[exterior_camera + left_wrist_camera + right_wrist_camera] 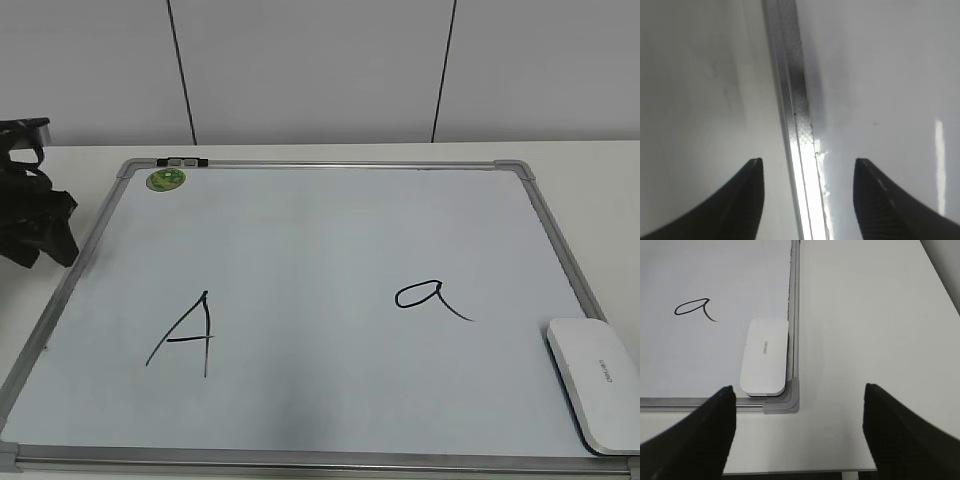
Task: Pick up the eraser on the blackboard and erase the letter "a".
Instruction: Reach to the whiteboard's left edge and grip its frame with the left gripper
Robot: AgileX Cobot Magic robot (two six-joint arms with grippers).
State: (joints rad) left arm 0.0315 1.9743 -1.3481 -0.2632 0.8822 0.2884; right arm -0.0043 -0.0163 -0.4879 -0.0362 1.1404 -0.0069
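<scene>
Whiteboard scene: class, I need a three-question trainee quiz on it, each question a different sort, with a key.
1. True or false: the eraser lies on the blackboard near its right frame.
2. Which is nearer the eraser: (A) the capital "A" or (B) the letter "a"?
3. Fill in: the right gripper is ____ and holds nothing.

Key: 1 true; 2 B; 3 open.
</scene>
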